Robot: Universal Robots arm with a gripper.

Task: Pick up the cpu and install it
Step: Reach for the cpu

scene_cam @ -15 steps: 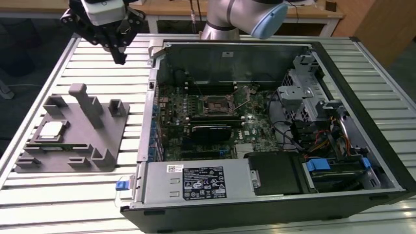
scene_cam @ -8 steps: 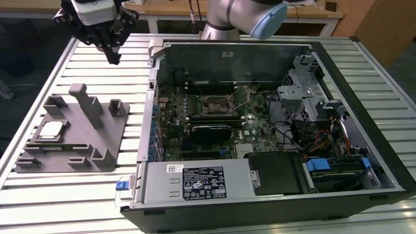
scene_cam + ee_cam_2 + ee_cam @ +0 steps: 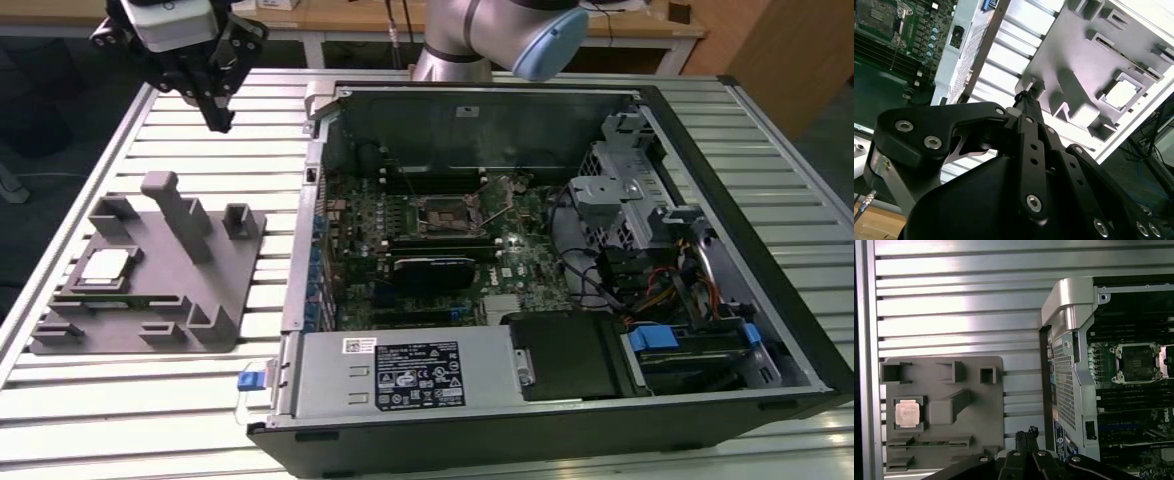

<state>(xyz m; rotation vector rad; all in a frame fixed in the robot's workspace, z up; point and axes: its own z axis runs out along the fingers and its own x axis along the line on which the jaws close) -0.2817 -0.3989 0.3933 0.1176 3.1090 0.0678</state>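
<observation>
Cpu (image 3: 107,266): 1, in 1 gray tray (image 3: 240,262); 1 motherboard socket (image 3: 445,212) apart.

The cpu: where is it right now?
The cpu lies in a pocket of the grey holder on the slatted table, at the exterior view's left of the open computer case; the gripper hangs clear of it.

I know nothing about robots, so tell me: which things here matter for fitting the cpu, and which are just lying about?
In the job: cpu, lying in the grey holder; motherboard socket; the arm's fingers, shut and empty.
Just lying about: power supply; drive cage; slatted table.
</observation>
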